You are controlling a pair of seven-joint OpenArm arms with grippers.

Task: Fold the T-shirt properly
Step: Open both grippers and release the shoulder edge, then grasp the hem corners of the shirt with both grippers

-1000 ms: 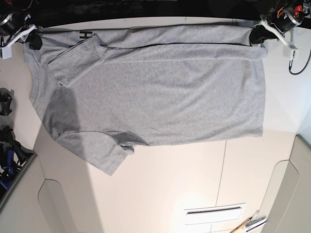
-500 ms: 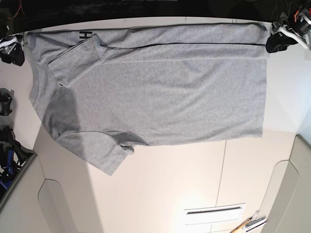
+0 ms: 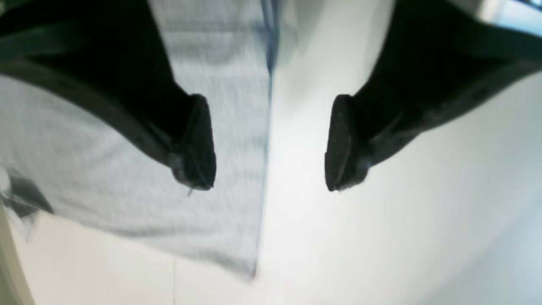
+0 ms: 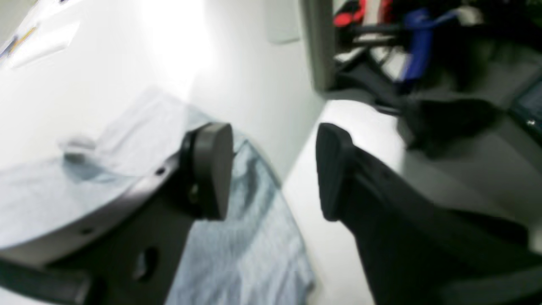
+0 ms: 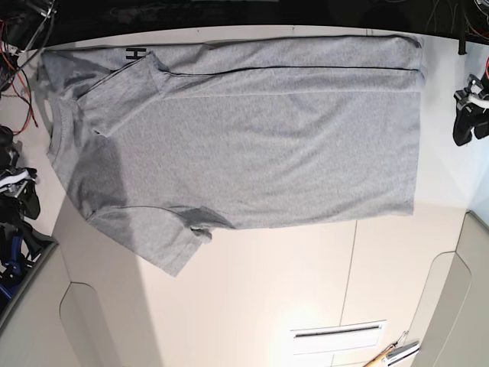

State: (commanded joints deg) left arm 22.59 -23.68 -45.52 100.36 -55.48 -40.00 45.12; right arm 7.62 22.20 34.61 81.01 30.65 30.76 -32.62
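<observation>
Fingers (image 3: 194, 144) wide, 2 pairs | pens (image 5: 388, 352) beside white slot panel (image 5: 337, 337) | T-shirt (image 5: 252, 145) between arms

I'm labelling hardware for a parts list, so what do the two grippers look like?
Both the left gripper and right gripper have dark, rounded fingertips. In the base view, white parts show behind them, and a red cable runs along the right arm.

Right edge cutting off the left arm (image 5: 480, 69), black lettering (image 5: 135, 54) mostly hidden, items beyond the table blurred (image 4: 406, 46)
</observation>
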